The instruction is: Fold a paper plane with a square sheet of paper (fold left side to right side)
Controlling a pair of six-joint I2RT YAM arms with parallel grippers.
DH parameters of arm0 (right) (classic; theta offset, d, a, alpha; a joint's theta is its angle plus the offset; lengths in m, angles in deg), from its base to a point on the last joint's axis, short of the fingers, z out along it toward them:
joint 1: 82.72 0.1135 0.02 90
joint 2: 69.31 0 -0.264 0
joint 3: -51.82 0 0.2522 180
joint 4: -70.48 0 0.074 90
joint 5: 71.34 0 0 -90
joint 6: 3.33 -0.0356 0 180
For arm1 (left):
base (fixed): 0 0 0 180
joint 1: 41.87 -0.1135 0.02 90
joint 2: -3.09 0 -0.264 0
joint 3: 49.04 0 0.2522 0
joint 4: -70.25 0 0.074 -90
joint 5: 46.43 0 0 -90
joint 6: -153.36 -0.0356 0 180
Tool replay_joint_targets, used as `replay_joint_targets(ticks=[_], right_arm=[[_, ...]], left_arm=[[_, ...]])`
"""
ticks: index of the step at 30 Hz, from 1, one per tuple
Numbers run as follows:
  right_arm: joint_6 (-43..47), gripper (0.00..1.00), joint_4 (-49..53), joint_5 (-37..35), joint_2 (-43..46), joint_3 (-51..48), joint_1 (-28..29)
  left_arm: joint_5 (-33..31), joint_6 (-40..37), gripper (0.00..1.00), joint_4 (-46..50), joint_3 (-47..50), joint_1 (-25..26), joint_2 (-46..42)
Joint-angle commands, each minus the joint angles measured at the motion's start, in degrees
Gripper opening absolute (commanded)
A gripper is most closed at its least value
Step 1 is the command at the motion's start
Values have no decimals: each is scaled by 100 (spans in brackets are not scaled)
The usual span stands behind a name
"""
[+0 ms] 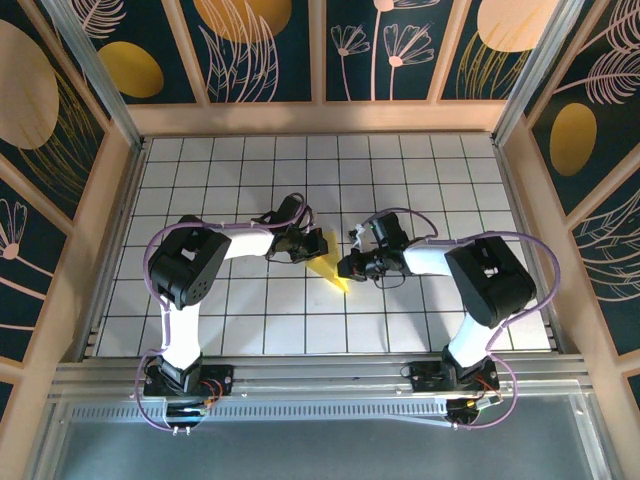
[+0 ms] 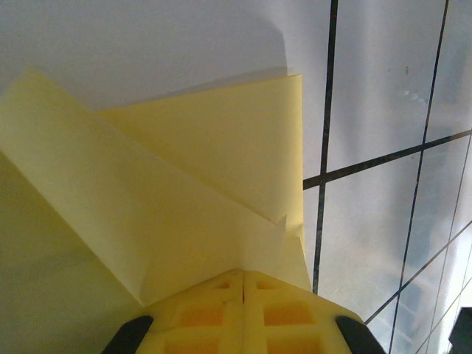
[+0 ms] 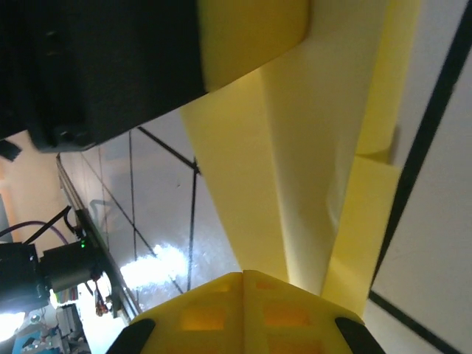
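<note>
Nearest the lens in the overhead view sat the left arm's base (image 1: 185, 380) and the right arm's base (image 1: 450, 378). Beyond them the left claw (image 1: 305, 243) and right claw (image 1: 352, 266) met over the middle of the tiled table (image 1: 420, 320). Between the two claws, touching both, lay the paper (image 1: 332, 268), a small yellow wedge with its point on the near side of the right claw. From the left wrist, that claw's yellow fingers (image 2: 206, 317) were pressed together with no gap, their tips on the paper's folded layers. A flap lay doubled over just ahead of the tips, its straight edge off to their right beside a dark grid line (image 2: 328, 110). Nothing showed pinched between them, so it looked like a press rather than a grip. From the right wrist, the fingers (image 3: 199, 313) were closed tight too, tips against the paper, which stretched ahead to the left claw's yellow finger and black housing (image 3: 96, 66). By these signs a side fold was being flattened. The next move would call for one claw to pin the sheet while the other runs along the crease without dragging the thin paper.
</note>
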Motion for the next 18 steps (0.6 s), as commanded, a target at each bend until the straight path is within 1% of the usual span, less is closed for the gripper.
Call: replay_joint_targets(ticks=[1, 9, 18], right_arm=[[46, 0, 59, -184, -182, 83, -14], [31, 0, 149, -161, -330, -90, 55], [39, 0, 412, -354, -351, -293, 91]], left_arm=[[-707, -92, 0, 671, 89, -42, 273], [-724, -100, 0, 688, 80, -44, 279], [-733, -102, 0, 671, 49, -43, 259]])
